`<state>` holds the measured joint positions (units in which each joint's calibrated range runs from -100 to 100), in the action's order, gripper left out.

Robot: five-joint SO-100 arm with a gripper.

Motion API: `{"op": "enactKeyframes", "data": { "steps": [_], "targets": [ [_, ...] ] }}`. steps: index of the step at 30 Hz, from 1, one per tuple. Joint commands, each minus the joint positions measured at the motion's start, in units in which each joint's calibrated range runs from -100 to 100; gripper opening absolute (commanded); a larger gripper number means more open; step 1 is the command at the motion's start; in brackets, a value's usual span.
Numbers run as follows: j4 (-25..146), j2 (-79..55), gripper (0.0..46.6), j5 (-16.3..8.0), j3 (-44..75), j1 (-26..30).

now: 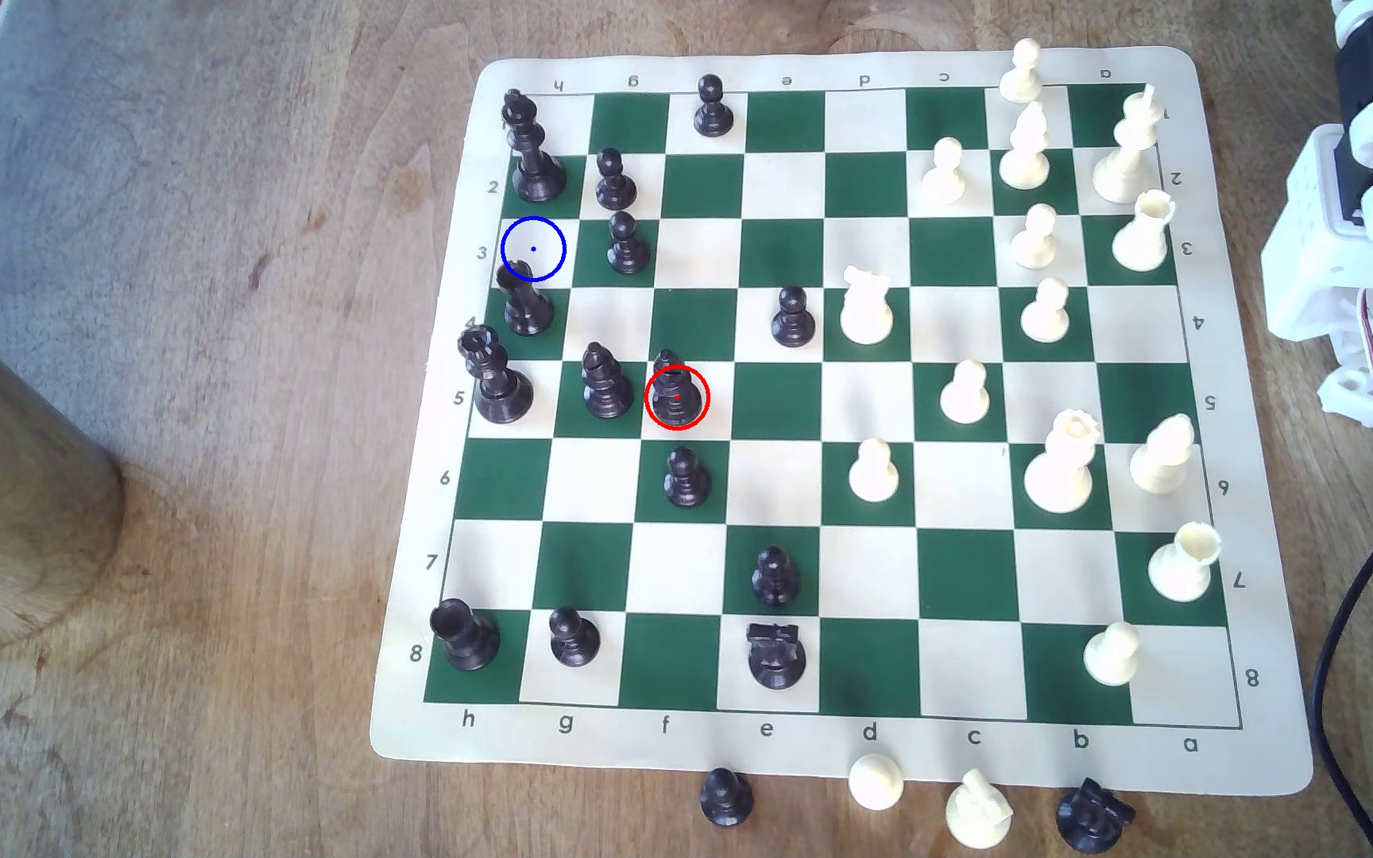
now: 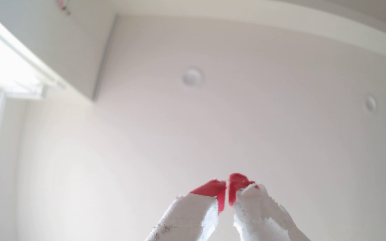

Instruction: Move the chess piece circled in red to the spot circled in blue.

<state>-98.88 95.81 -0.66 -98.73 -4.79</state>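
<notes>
Standing upright on cream, slim black bishop point(image 1: 675, 392), pointed head, fingers point(image 2: 213, 187) closed, empty.

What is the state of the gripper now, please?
White gripper with red-tipped fingers: closed, holding nothing, pointing up at the ceiling.

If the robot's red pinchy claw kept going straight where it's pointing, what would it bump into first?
Probably nothing nearby. In the wrist view the gripper, tips together, points up at a pale ceiling, not the chessboard. The way looks free up to that ceiling, though how far off it is can't be judged.
</notes>
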Motion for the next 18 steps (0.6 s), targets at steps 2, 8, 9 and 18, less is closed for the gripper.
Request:
{"op": "enactKeyframes", "data": {
  "steps": [2,8,9,18],
  "targets": [
    [-0.3,0.03,0.2,0.39,-1.17,3.19],
    [15.76,-0.06,0.2,0.39,3.09,8.27],
    [20.59,-0.06,0.2,0.39,4.36,8.35],
    [77.02,-0.06,0.2,0.0,20.58,11.17]
  ]
}}
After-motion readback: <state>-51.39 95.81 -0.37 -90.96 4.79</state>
